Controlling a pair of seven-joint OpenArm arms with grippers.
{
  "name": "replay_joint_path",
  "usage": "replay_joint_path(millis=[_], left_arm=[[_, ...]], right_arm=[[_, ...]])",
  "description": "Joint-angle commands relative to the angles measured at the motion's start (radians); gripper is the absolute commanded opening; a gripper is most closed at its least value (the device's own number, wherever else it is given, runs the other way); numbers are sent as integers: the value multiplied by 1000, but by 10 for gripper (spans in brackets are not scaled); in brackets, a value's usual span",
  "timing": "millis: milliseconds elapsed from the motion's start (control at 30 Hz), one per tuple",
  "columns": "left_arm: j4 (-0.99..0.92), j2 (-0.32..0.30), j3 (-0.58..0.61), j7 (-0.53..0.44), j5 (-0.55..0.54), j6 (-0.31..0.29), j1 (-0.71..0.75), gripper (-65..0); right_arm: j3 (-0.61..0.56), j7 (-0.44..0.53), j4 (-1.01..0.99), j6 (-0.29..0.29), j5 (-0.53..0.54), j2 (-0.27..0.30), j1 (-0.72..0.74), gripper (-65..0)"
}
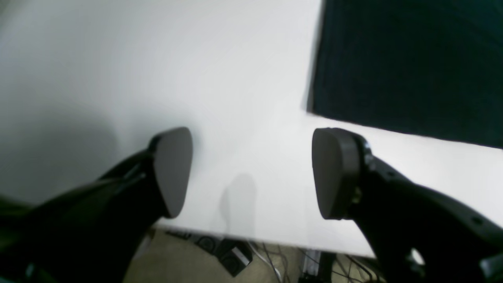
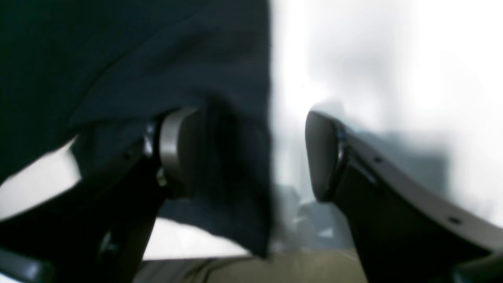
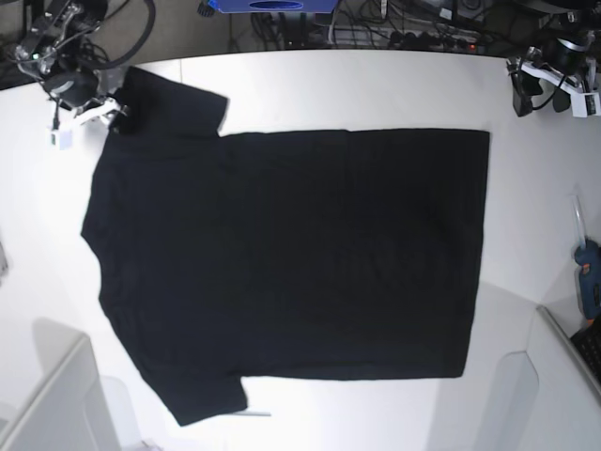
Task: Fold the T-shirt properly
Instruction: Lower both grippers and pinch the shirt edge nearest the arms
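Note:
The black T-shirt [image 3: 291, 254] lies spread flat on the white table [image 3: 376, 89], with its collar end to the left and its hem to the right. My right gripper [image 3: 111, 105] is at the far-left sleeve. In the right wrist view it [image 2: 247, 153] is open, and the sleeve's edge [image 2: 235, 118] shows between the jaws, below the fingers. My left gripper [image 3: 531, 94] is at the far right, apart from the shirt. In the left wrist view it [image 1: 251, 173] is open and empty over bare table, with the shirt's hem corner [image 1: 408, 63] ahead to the right.
A blue-handled tool [image 3: 588, 282] lies at the table's right edge. Grey panels stand at the front left [image 3: 52, 404] and front right [image 3: 563, 395]. Cables and a blue box [image 3: 272, 5] lie behind the table. The table's edge [image 1: 275, 241] is just under my left gripper.

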Motion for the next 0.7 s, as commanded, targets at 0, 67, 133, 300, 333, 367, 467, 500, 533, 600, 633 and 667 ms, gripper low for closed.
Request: replay_joint_path(millis=[0, 67, 133, 300, 333, 367, 467, 500, 533, 600, 633, 667], left_arm=[[4, 8, 0, -18, 3, -2, 2, -202], [-23, 23, 9, -18, 8, -2, -28, -202], [-65, 23, 11, -18, 9, -2, -50, -202], [-146, 26, 25, -17, 3, -2, -111, -202], [-157, 26, 45, -17, 3, -2, -120, -202], [-165, 26, 62, -17, 3, -2, -131, -202], [-188, 32, 108, -17, 5, 4, -168, -202], [-203, 38, 117, -17, 5, 4, -180, -202], [-218, 43, 123, -17, 9, 4, -195, -202], [-254, 54, 129, -15, 11, 5, -223, -202], [-267, 57, 129, -15, 11, 5, -234, -202], [-281, 61, 129, -15, 11, 5, -243, -202]], right_arm=[[-1, 5, 4, 1, -10, 4, -5, -266], [-4, 32, 1, 1, -13, -11, -20, -266], [-6, 43, 1, 1, -13, -14, -32, -266], [-7, 47, -1, 1, -14, -14, -45, -269], [-7, 46, -1, 1, -14, -16, -45, -270], [-7, 44, -1, 1, -14, -16, -45, -285], [-7, 40, -1, 1, -14, -16, -45, -407], [-7, 40, -1, 1, -14, -16, -45, -447], [-7, 40, -1, 1, -14, -16, -45, -483], [-9, 38, -1, 1, -14, -16, -45, -548], [-9, 38, -1, 1, -14, -16, -45, -567], [-9, 38, -1, 1, -14, -16, -45, -579]])
